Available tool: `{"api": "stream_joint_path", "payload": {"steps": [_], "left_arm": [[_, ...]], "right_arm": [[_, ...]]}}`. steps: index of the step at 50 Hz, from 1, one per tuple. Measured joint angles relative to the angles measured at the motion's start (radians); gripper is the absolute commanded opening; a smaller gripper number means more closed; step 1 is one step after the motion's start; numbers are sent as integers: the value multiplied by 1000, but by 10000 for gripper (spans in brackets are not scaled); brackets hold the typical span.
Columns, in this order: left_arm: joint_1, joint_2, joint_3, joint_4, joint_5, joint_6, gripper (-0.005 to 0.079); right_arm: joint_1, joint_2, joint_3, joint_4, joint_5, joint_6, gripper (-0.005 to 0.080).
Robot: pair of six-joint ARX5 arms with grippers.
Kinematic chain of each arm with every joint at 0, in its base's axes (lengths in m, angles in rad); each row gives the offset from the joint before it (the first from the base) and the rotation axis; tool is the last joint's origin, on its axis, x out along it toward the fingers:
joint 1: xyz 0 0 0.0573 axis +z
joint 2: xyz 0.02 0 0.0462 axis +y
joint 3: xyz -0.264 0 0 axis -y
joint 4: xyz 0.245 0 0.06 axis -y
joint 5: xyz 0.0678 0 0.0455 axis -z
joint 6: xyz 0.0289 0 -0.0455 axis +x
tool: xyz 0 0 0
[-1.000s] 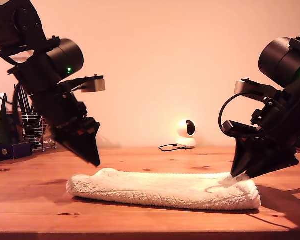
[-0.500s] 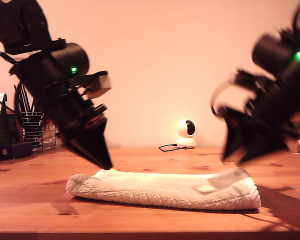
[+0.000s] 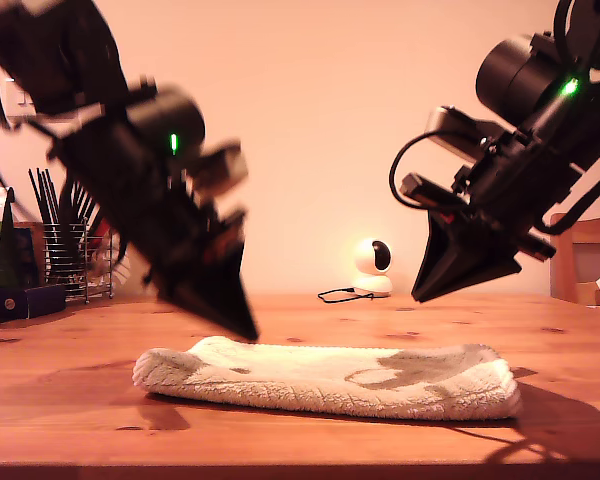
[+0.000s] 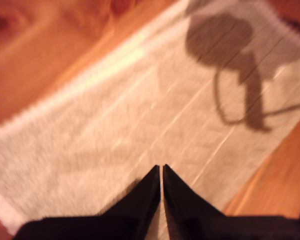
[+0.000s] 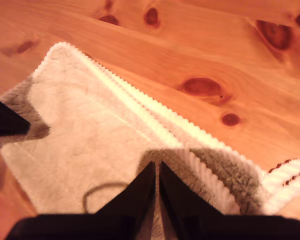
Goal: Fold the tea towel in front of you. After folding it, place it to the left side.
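You have the tea towel (image 3: 320, 380) lying folded into a long, thick, cream strip across the lower middle of the exterior view, flat on the wooden table (image 3: 60, 400), with its rounded ends toward that view's left and right. In my second wrist view the tea towel (image 5: 90, 145) shows its ribbed hem running along one long edge and the layers stacked at a corner. In my first wrist view the tea towel (image 4: 140, 125) fills most of the picture, blurred, with the shadow of an arm and a looped cable on its far part. My first gripper (image 3: 248, 330) is the blurred one in the exterior view's left half. Its tip points down just over the towel's left-hand end, and you cannot tell from these views whether it touches the cloth. Its jaws are drawn together to a thin slit with nothing between them, as my first gripper (image 4: 161, 167) shows from its own camera. My second gripper (image 3: 420, 295) hangs right of centre in the exterior view, well clear above the towel's right-hand part. My second gripper (image 5: 156, 165) likewise has its jaws closed to a hairline with nothing held. At the back of the table stand a small white camera (image 3: 372, 265) near the centre, with a black cable (image 3: 335, 295) beside it, and a wire rack (image 3: 65, 260) at the exterior view's left edge.
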Motion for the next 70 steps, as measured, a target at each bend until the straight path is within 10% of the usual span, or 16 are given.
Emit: {"api": "stream_joint_path", "payload": {"steps": [34,70], "left_arm": [[1,47,5,9,-137,108,-24],[44,109,26,166,-104,130,-24]], "right_arm": [[27,134,16,-121,4,-84,-11],[388,127,7,-89,0,80,-11]]}}
